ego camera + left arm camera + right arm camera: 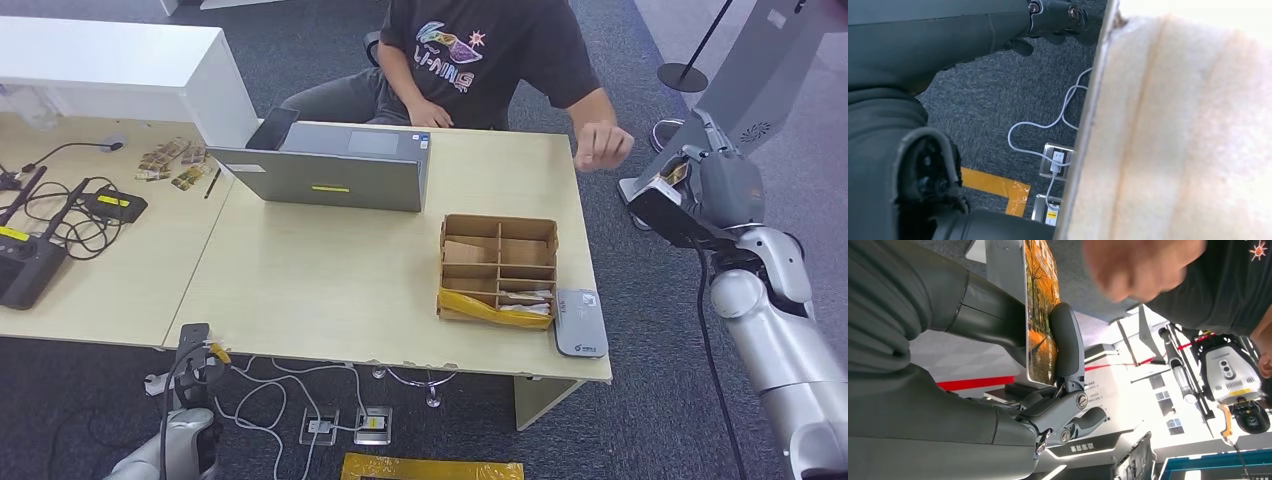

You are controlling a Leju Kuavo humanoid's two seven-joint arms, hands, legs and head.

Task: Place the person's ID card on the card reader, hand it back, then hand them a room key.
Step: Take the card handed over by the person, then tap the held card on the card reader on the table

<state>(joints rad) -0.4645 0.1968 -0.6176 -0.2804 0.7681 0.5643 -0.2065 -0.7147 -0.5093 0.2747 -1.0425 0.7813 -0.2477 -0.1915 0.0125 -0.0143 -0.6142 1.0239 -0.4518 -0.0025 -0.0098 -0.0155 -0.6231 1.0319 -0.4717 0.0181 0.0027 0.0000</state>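
Observation:
My right hand (692,188) is raised beyond the table's right edge and pinches a card (677,172) by its edges. In the right wrist view the card (1040,315) shows an orange autumn picture, clamped between the thumb (1067,340) and the fingers behind it. The person's hand (603,146) hovers just left of my hand, blurred and close to the card's end (1143,265). The grey card reader (581,322) lies on the table's near right corner with nothing on it. My left hand (923,50) hangs below the table's front edge, fingers extended and holding nothing.
A partitioned cardboard box (500,222) holding cards stands just left of the reader. A grey laptop (330,175) sits mid-table in front of the seated person (480,60). Cables and devices (60,225) clutter the left table. Floor sockets (1055,160) and wires lie beneath.

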